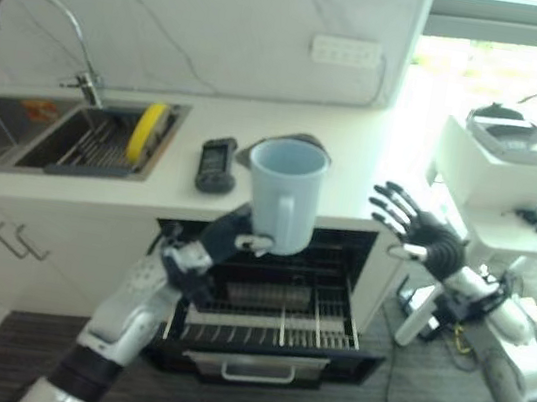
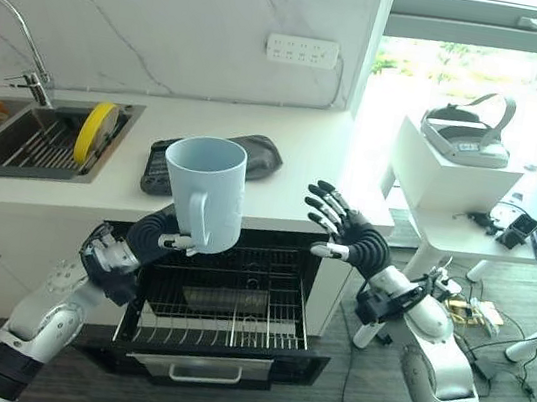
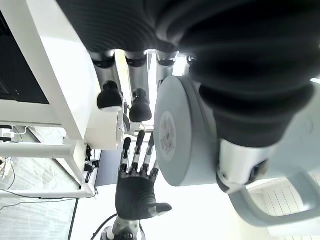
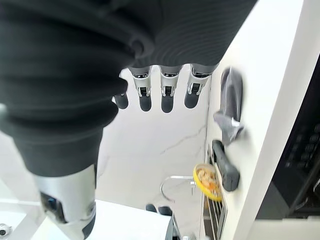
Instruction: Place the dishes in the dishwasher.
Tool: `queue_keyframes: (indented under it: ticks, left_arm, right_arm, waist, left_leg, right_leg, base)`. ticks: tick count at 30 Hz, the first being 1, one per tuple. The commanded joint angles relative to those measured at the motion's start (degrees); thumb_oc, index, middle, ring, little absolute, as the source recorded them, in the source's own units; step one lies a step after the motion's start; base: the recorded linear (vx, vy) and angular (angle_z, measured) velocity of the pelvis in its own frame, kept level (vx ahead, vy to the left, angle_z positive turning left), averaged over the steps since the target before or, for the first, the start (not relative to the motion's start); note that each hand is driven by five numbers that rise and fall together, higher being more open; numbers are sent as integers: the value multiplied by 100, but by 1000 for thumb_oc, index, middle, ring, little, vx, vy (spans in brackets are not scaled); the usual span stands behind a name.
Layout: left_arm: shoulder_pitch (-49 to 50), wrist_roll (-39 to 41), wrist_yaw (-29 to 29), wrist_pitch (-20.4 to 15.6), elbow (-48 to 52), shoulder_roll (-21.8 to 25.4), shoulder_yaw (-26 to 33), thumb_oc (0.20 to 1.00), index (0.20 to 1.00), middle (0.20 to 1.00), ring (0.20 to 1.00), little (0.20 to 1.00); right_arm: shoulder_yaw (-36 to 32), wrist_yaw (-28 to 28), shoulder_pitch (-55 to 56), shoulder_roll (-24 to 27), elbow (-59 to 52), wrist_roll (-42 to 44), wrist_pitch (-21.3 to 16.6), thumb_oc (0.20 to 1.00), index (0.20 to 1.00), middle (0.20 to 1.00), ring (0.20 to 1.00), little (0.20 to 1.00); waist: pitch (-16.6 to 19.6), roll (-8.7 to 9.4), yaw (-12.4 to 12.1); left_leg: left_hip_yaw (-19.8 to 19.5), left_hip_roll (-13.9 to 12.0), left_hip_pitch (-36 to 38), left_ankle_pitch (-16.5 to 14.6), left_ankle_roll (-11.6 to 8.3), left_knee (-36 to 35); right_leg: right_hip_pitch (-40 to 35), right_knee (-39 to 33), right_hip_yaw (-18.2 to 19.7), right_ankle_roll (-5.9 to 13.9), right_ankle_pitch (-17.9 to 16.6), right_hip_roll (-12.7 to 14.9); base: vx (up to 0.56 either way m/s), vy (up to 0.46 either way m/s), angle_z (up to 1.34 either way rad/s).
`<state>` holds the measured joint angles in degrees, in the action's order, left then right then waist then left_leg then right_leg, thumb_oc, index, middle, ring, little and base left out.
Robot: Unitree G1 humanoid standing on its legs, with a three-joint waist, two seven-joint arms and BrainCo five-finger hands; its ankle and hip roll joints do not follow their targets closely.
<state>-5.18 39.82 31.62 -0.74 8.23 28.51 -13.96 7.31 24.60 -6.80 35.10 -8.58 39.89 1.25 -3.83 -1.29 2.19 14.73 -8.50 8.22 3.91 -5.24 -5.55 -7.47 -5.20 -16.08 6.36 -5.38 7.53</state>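
Observation:
A light blue mug (image 1: 285,188) hangs upright in the air in front of the counter edge, above the pulled-out dishwasher rack (image 1: 331,324). My left hand (image 1: 231,238) is shut on the mug, gripping it around the body from the left; the left wrist view looks at the mug's base (image 3: 177,135) past the fingers (image 3: 111,95). My right hand (image 1: 414,228) floats open to the right of the mug, fingers spread and holding nothing, a short gap away from it. A yellow plate (image 1: 145,132) stands on edge in the sink rack (image 1: 94,150).
A grey item (image 1: 270,293) lies in the dishwasher's wire rack. On the counter (image 1: 353,178) behind the mug sit a black handheld device (image 1: 216,163) and a dark cloth (image 2: 260,154). At the right, a white side table (image 1: 499,180) carries a headset (image 1: 509,131).

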Motion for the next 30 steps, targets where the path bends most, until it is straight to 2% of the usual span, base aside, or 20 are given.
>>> queue_keyframes:
  ticks: [1, 19, 24, 30]
  left_arm:
    - [-521, 316, 142, -81, -10, 99, -39, 200, 200, 200, 200, 200]
    - [-637, 171, 790, 338, -189, 41, -521, 200, 200, 200, 200, 200]
    - [-619, 91, 825, 380, -217, 71, -584, 200, 200, 200, 200, 200]
    - [-612, 58, 890, 399, -261, 111, -630, 200, 200, 200, 200, 200]
  right_arm:
    - [-42, 234, -690, -166, 33, 513, -99, 1000, 1000, 1000, 1000, 1000]
    - [517, 288, -1397, -470, 54, 513, 104, 1000, 1000, 1000, 1000, 1000]
    - [628, 477, -1497, -525, -29, 898, 394, 1000, 1000, 1000, 1000, 1000]
    - [785, 728, -1513, -561, -134, 969, 614, 1000, 1000, 1000, 1000, 1000]
  waist:
    - [34, 163, -130]
    - [108, 140, -246]
    - [114, 142, -268]
    - [121, 143, -271]
  left_leg:
    - [-236, -191, 137, -471, -78, 55]
    - [-312, -161, 143, -519, -58, 55]
    - [-272, -168, 149, -516, -63, 55]
    - [-249, -169, 150, -512, -58, 55]
  right_leg:
    - [-84, 20, 29, 347, 347, 319]
    - [-113, 20, -34, 351, 362, 356]
    - [-108, 20, -78, 354, 356, 352]
    - [-104, 20, -77, 352, 357, 348]
  base:
    - [13, -11, 11]
    - [0, -2, 1]
    - [0, 0, 0]
    - [0, 0, 0]
